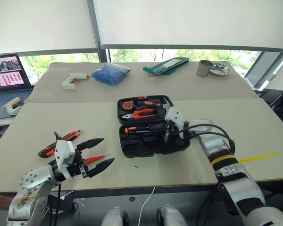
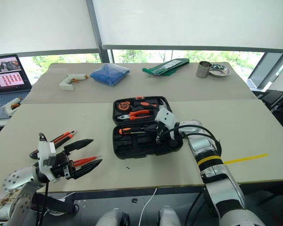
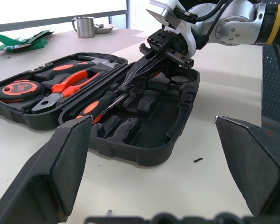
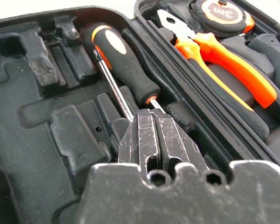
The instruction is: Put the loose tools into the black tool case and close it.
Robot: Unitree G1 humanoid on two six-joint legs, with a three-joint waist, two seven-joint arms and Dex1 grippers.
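The tool case (image 1: 151, 126) lies open mid-table, stiff plastic, probably easy to swing shut by its lid edge. Inside it, the right gripper (image 4: 155, 137) is shut just beside a screwdriver (image 4: 123, 63) with a thin, likely slippery shaft. The left gripper (image 1: 96, 153) gapes wide, empty, above the tester pen (image 1: 95, 158); the light utility knife (image 1: 60, 143) sits near the left edge.

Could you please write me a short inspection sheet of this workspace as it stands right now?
Surface: pale table, yellow tape strip near its right edge.
Job's things: black tool case lies open; two screwdrivers in its near half; utility knife and tester pen loose on the table.
Clutter: white glue gun, blue bag, green pouch, metal cup.
Grippers: left pincer open above the tester pen; right pincer shut at a screwdriver's shaft.
Cables: black cable on right arm.
Surroundings: laptop, windows with blinds.
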